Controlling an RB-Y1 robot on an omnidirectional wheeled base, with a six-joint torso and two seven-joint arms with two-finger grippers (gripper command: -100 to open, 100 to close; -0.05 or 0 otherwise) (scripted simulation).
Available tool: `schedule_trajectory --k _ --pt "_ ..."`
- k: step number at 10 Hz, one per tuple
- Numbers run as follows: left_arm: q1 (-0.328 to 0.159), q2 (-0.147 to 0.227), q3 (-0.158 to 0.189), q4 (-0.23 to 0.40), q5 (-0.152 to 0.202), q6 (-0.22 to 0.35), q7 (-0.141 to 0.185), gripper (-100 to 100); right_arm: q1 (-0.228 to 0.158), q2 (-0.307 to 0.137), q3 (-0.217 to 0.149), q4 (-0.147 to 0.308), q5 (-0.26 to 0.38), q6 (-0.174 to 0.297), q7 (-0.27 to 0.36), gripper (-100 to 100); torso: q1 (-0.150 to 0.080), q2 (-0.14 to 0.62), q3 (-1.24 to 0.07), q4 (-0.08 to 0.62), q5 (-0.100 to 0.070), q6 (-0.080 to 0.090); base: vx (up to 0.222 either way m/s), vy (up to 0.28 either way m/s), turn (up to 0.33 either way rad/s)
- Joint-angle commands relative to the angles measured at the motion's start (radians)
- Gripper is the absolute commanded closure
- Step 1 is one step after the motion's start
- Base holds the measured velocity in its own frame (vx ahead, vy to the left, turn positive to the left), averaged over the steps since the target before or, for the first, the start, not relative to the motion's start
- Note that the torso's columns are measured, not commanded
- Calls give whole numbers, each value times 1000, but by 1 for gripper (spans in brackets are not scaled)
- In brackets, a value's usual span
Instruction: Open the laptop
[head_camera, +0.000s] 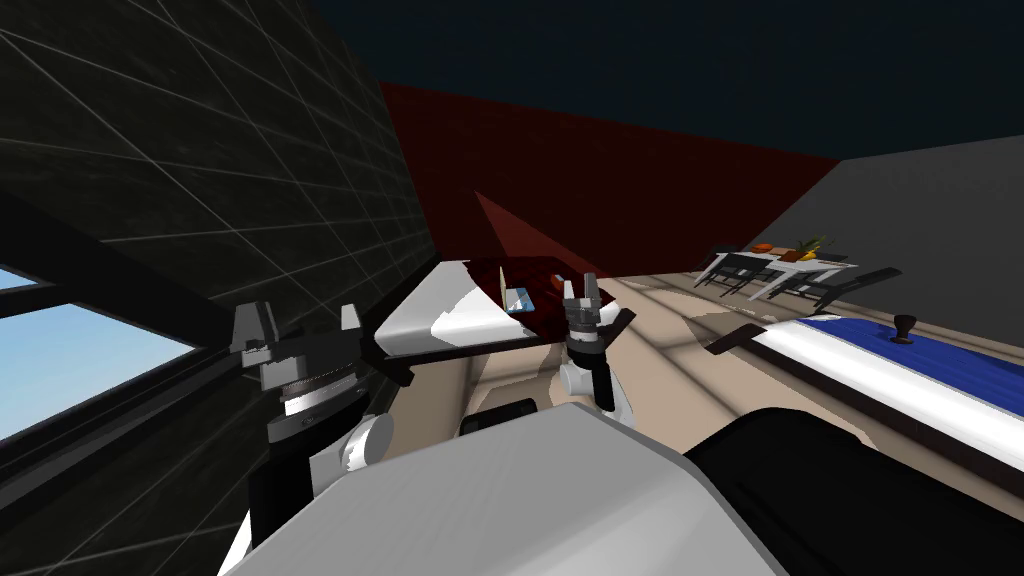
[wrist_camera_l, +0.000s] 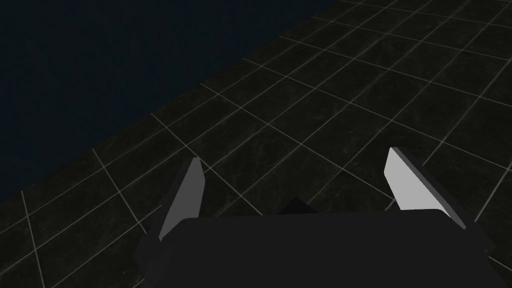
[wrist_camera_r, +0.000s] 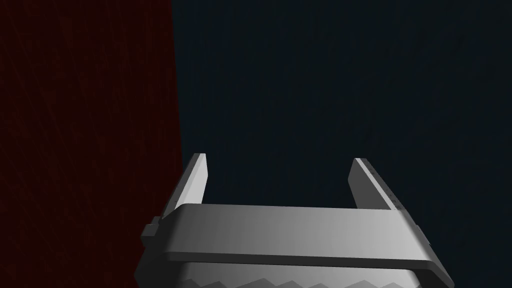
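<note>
Laptop (head_camera: 517, 296) is seen on the white table (head_camera: 440, 318), near the middle of its top, ahead of the torso. A thin pale lid panel stands up from a light blue-grey base; how far the lid is raised cannot be judged from the head view. The part of the table top behind the laptop is shaded dark red.

Right gripper (head_camera: 582, 288) is held up with its tips pointing upward, just right of the laptop in the head view. It appears apart from the laptop, but contact cannot be ruled out at this angle. In the right wrist view its fingers (wrist_camera_r: 367, 182) are spread wide with nothing between them.

Left gripper (head_camera: 302, 315) is held up at the left, near the dark tiled wall (head_camera: 200, 150) and well apart from the table's contents. In the left wrist view its fingers (wrist_camera_l: 187, 197) are also spread, nothing pinched.

Also noted:
- window (head_camera: 70, 360) low in the tiled wall at far left
- dark red wall (head_camera: 600, 190) behind the table
- small dining table (head_camera: 800, 268) with dark chairs (head_camera: 735, 272) far off to the right, with fruit (head_camera: 805, 247) and an orange bowl (head_camera: 765, 246) on it
- long blue and white surface (head_camera: 900, 365) at near right, with a dark knob-shaped object (head_camera: 904, 327) standing on it
</note>
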Motion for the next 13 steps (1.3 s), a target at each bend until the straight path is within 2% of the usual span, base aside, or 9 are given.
schedule_trajectory --k 1,9,10,12,13 --pt "0 0 0 0 0 0 0 0 0 0 0 0 0 0 0 0 0 40 -82 41 0 0 0 0 0" --pt "0 0 0 0 0 0 0 0 0 0 0 0 0 0 0 0 0 618 -1234 617 0 0 0 0 0" --pt "0 0 0 0 0 0 0 0 -13 -50 -1 11 36 3 7 -100 0 691 -1382 691 0 0 7 2 -4" --pt "0 0 0 0 0 0 0 0 -44 -107 -3 36 100 11 22 -100 0 734 -1471 734 0 0 3 0 -3" --pt "0 0 0 0 0 0 0 0 -44 -110 -3 36 120 11 22 -100 0 737 -1475 737 0 0 0 0 0"
